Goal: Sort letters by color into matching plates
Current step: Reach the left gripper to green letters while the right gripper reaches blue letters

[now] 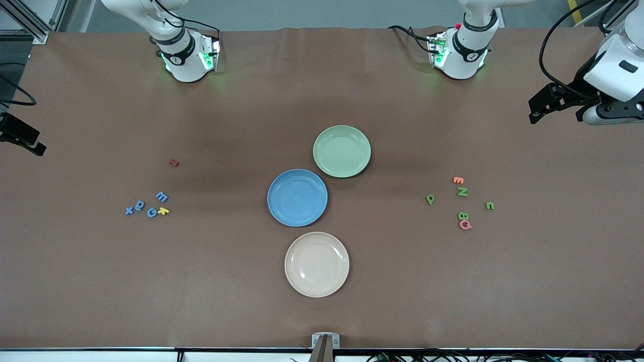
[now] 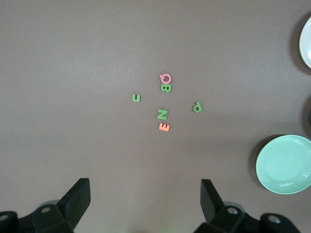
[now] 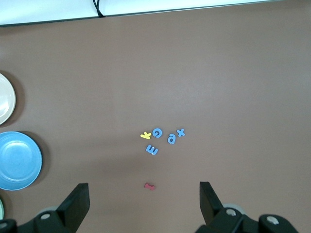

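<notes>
Blue letters (image 1: pixel 147 205) and green letters (image 1: pixel 462 201) lie flat in loose clusters, no shared heading; left gripper (image 2: pixel 145 204) and right gripper (image 3: pixel 144 206) jaws apart.

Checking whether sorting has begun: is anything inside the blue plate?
Nothing shows in the blue plate; its whole inner surface is bare. The four blue letters lie on the table toward the right arm's end. What is under the plate cannot be seen.

This is looking like a robotics lab: two white robot arm bases (image 1: pixel 186 58) with glowing green lights are standing on a wide table draped in brown cloth (image 1: pixel 100 281). Black cables (image 1: pixel 453 356) are trailing along its edge, and a silver aluminium frame (image 1: pixel 30 20) is rising at one corner.
</notes>
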Motion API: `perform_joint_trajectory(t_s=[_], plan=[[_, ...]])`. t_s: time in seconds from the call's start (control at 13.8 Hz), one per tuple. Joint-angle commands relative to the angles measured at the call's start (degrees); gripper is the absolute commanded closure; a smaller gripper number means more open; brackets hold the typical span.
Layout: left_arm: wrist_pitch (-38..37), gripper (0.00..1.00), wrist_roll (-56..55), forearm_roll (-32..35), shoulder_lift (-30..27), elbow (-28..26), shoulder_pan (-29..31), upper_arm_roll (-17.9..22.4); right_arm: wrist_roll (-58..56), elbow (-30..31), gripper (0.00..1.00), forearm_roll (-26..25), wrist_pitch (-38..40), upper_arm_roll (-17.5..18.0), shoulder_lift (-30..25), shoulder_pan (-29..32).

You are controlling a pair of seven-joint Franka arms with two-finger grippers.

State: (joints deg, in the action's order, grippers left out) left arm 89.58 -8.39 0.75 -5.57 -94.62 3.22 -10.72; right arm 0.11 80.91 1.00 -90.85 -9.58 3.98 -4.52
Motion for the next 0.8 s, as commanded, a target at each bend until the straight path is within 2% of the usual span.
perform_joint_trajectory(t_s=[0.0, 0.22, 0.51, 0.72], plan=[[-2.2, 0.00, 0.6, 0.1, 0.6, 1.6, 0.1, -0.2, -0.3, -1.2, 0.00, 0.1, 0.9, -0.1, 0.4, 0.0], [-2.2, 0.00, 0.0, 0.0, 0.8, 1.8, -0.1, -0.2, -0.4, -1.2, 0.00, 0.0, 0.9, -0.1, 0.5, 0.0], [-1.9, 0.00, -0.5, -0.4, 7.5, 3.1, -0.6, -0.8, -0.5, -1.2, 0.00, -0.6, 1.9, -0.2, 0.6, -0.1], [3.0, 0.00, -7.7, -0.8, 12.8, 2.6, -2.9, -2.8, -0.5, -0.7, 0.00, -0.6, 5.2, -0.2, 0.7, -0.1]])
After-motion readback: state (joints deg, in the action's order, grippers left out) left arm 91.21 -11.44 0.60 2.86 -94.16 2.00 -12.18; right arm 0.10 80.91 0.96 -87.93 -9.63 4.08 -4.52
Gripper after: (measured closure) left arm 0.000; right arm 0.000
